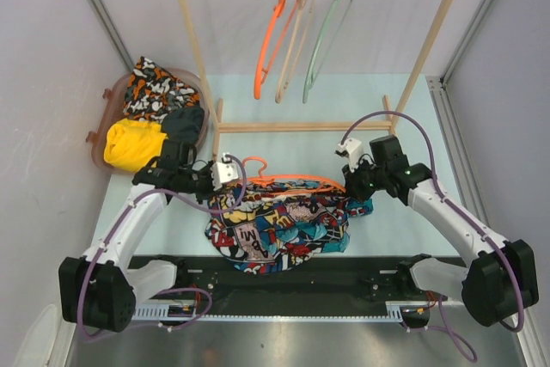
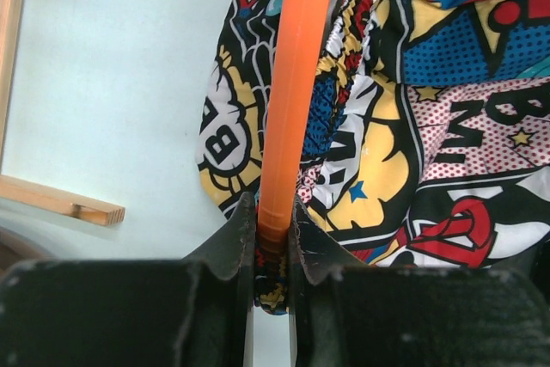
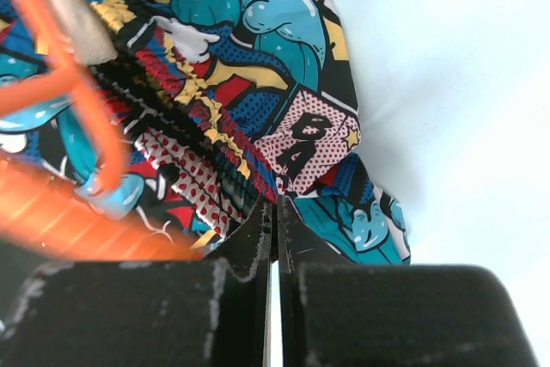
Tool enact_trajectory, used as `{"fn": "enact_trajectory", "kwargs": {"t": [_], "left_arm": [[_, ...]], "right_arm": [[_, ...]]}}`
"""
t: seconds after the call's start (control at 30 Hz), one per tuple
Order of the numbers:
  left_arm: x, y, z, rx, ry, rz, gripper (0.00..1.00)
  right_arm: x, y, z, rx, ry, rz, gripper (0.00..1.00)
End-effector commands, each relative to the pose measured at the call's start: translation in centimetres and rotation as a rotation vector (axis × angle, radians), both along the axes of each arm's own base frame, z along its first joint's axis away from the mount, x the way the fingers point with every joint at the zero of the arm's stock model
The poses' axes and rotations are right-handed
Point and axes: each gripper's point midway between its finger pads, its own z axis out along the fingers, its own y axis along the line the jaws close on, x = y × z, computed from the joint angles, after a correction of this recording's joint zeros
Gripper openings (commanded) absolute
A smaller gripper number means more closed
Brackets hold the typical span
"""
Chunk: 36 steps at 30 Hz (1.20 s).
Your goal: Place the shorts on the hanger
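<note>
The shorts (image 1: 279, 225) lie bunched on the worktop (image 1: 387, 109), near the arm bases and in the middle of the scene. The hanger (image 1: 296, 180) lies along their far edge, with its hook (image 1: 256, 163) pointing away from the arms.

**Left hand.** The left hand (image 1: 241, 180) is clamped narrow on the left end of the hanger. In the left wrist view the two jaws of the left hand (image 2: 272, 221) pinch the orange rod (image 2: 296, 83), which runs straight away from the jaws over the printed cloth (image 2: 412, 126). This grip fixes the hanger in place so that the cloth can be worked around it.

**Right hand.** The right hand (image 1: 349, 186) sits at the right end of the shorts. In the right wrist view the jaws of the right hand (image 3: 275, 212) are almost together at the gathered waistband (image 3: 215, 156), and they appear to pinch a fold of it. The hanger (image 3: 69, 212) shows there as an orange blur to the left. Holding this edge tensions the waistband toward the rod.

**Status.** Whether the rod passes inside the shorts or only rests on them cannot be told. Judged from this layout, the fitting step is in progress, not complete.

**Surroundings.** The wooden rack (image 1: 193, 32) stands at the far side and carries three spare hangers (image 1: 292, 40). A basket (image 1: 101, 113) of other garments sits at the far left, clear of the work.
</note>
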Motion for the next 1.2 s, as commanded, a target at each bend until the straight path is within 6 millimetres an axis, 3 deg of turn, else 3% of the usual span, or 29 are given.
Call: {"fn": "enact_trajectory", "kwargs": {"t": [0.0, 0.27, 0.63, 0.73, 0.77, 0.83, 0.87, 0.93, 1.03, 1.17], "left_arm": [[2.9, 3.9, 0.0, 0.163, -0.052, 0.144, 0.0], [4.1, 4.3, -0.4, 0.239, -0.092, 0.139, 0.0], [4.8, 1.7, 0.9, 0.226, -0.109, 0.131, 0.0], [4.4, 0.9, 1.5, 0.189, -0.105, 0.111, 0.0], [4.2, 0.7, 1.7, 0.179, -0.103, 0.106, 0.0], [3.7, 0.3, 2.1, 0.159, -0.093, 0.09, 0.0], [3.6, 0.2, 2.3, 0.15, -0.095, 0.083, 0.0], [3.2, -0.2, 2.8, 0.131, -0.092, 0.069, 0.0], [2.8, -0.5, 3.2, 0.111, -0.089, 0.048, 0.0], [2.2, -1.3, 4.6, 0.068, -0.107, 0.011, 0.0]], "right_arm": [[-0.1, -3.2, 0.7, -0.095, -0.026, -0.06, 0.0], [0.8, -4.0, 3.0, -0.069, -0.058, -0.091, 0.0], [1.7, -2.2, 5.4, -0.003, -0.079, -0.072, 0.02], [1.5, -1.8, 6.0, 0.019, -0.075, -0.059, 0.24], [1.5, -1.7, 6.2, 0.025, -0.076, -0.059, 0.45], [1.4, -1.6, 7.0, 0.039, -0.094, -0.054, 0.69], [1.5, -1.7, 7.3, 0.044, -0.103, -0.058, 0.75], [2.0, -1.7, 8.6, 0.061, -0.144, -0.053, 0.8], [2.1, -1.0, 10.2, 0.105, -0.187, -0.008, 0.8], [1.4, 1.4, 13.1, 0.191, -0.271, 0.115, 0.79]]}}
